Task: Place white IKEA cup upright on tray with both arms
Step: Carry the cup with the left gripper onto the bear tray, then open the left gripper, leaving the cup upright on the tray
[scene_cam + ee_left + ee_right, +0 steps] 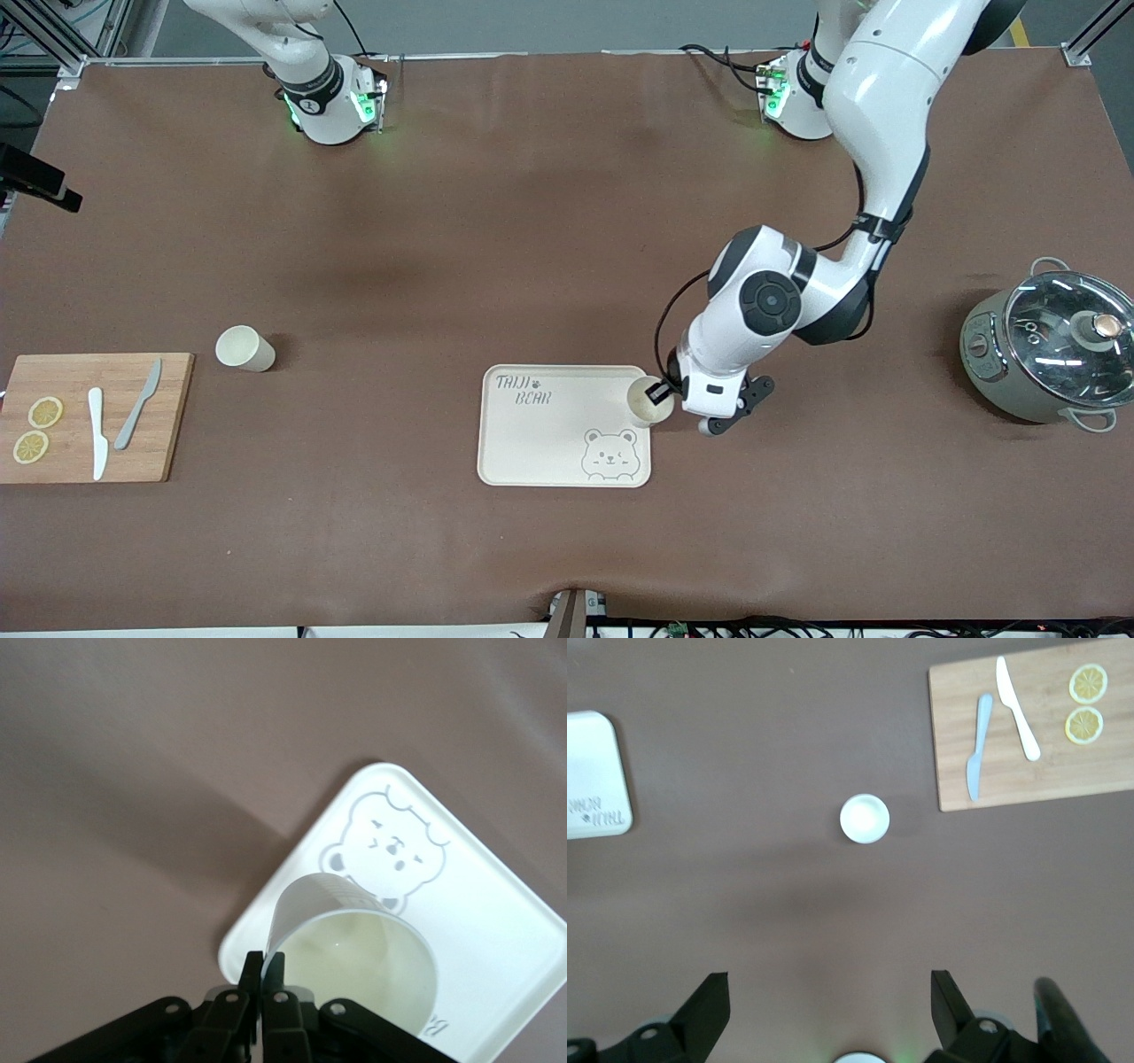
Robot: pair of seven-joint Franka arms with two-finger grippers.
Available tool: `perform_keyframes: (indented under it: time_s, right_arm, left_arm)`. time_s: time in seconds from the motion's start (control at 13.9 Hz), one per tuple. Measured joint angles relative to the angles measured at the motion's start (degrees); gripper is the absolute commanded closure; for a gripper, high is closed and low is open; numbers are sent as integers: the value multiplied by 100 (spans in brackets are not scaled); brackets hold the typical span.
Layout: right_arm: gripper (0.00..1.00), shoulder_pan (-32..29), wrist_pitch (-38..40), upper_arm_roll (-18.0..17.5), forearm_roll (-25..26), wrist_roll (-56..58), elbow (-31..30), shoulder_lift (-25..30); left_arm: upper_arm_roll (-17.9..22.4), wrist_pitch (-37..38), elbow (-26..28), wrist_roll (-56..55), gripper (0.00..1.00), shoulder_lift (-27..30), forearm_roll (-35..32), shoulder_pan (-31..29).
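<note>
So the left gripper (264, 979) has its two black fingers pinched tight on the thin rim of a white cup (359, 952), gripping the wall at the edge nearest the wrist, with the cup's open mouth facing up and its smooth, slightly glossy inside visible. In the front view that cup (645, 400) sits at the tray (532, 443) edge toward the left arm's end of the table, over the corner farther from the front camera; can't tell if its base is actually touching the tray. The tray is flat, cream, rectangular with rounded corners, with a grey bear face and "TAIJI BEAR" lettering. The right gripper (830, 1005) waits up high over bare brown tabletop, jaws spread wide, holding nothing. A second cup (244, 348), tapered and matte off-white, stands upright near the wooden cutting board (168, 416), which carries a grey knife (138, 405), a white knife (97, 433) and two lemon slices (37, 430). A grey pot with a glass lid (1048, 346) sits at the left arm's end.
</note>
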State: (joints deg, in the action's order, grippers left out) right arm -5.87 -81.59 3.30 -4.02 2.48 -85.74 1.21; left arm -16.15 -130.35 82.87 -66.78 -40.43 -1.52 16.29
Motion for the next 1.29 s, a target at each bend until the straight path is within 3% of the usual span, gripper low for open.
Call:
perform_keyframes:
  time_s: [0.43,0.57,0.65,1.08,1.29]
  right_arm:
    - [0,-68,-50,0,-156,1,0,-59]
    - [0,-69,-52,0,-157,1,0,-78]
    - [0,-69,-53,0,-158,1,0,-87]
    - [0,-69,-60,-1,-162,1,0,-95]
    - [0,-69,-63,-2,-163,1,0,-106]
  left_arm:
    - [16,-130,-313,-335,100,-559,0,306]
    - [27,-168,-333,-335,49,-639,0,307]
    - [30,-172,-334,-335,0,-645,0,308]
    - [95,-182,-508,-335,0,-588,0,393]
    - [253,-65,-598,-334,0,-291,0,333]
